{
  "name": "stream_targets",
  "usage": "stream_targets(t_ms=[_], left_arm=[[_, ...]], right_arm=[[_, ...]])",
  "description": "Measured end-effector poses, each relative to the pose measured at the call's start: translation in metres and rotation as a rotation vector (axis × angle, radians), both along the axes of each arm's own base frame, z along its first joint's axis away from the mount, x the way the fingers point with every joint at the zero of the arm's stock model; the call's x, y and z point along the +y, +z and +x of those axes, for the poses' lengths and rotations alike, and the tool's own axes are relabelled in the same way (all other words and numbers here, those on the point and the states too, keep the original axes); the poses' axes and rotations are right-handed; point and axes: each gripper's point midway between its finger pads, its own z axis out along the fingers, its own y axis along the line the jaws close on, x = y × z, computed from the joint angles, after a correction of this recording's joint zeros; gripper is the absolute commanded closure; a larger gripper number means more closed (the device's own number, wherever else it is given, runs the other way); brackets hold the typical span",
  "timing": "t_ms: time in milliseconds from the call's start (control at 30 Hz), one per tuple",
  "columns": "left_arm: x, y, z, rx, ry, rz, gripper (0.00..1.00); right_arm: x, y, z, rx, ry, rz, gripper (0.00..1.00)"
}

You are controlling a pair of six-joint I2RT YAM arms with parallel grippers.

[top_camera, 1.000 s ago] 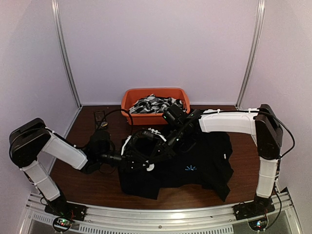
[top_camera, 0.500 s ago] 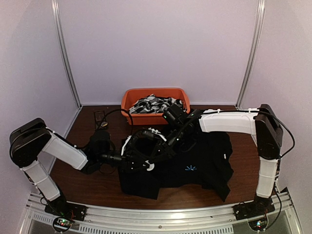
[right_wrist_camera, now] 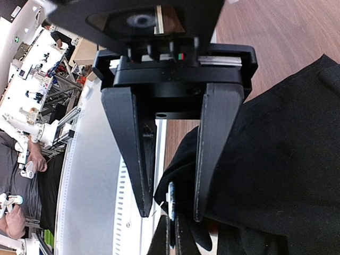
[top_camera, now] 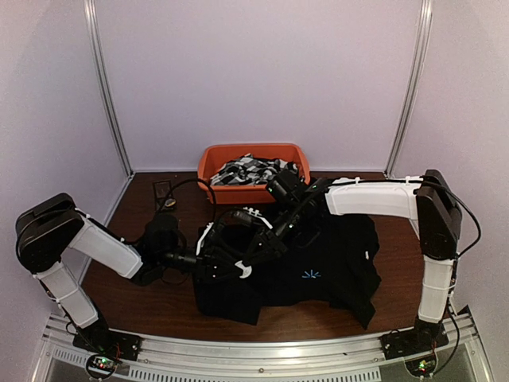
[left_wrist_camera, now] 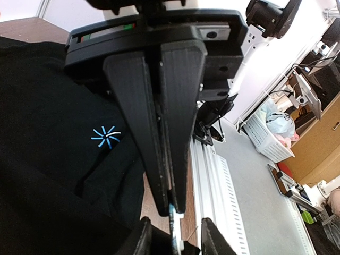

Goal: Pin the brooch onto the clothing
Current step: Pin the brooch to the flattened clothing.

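Step in hand: getting the pin into the cloth; it does not look fastened yet. The black shirt lies spread across the centre and lower right of the top view, blue starburst mark facing up. Both grippers meet over the shirt's left part, mid-frame. The right gripper is clamped tight on a thin sliver, judged to be the brooch, low centre in the right wrist view. The left gripper stands parted, fingers either side of the brooch and a raised fold of shirt, not pinching as far as I can tell. The next move likely calls for that fold held taut while the pin goes through, then the clasp closed; slack cloth would slip.
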Motion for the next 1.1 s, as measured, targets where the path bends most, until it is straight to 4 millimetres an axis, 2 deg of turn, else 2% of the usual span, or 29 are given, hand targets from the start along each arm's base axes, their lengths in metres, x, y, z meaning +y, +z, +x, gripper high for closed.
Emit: stream_targets(t_ms=[333,1100], left_arm=[[0.0,0.0,-0.0005,0.001,-0.003,0.0,0.75],[-0.0037,-0.0007,0.0034,0.022,0.003,-0.02,0.81]], right_arm=[[0.0004,0.002,0.0,0.011,-0.001,0.007,1.0],[-0.0002,0.0011,0.0022,0.009,-0.009,0.001,1.0]])
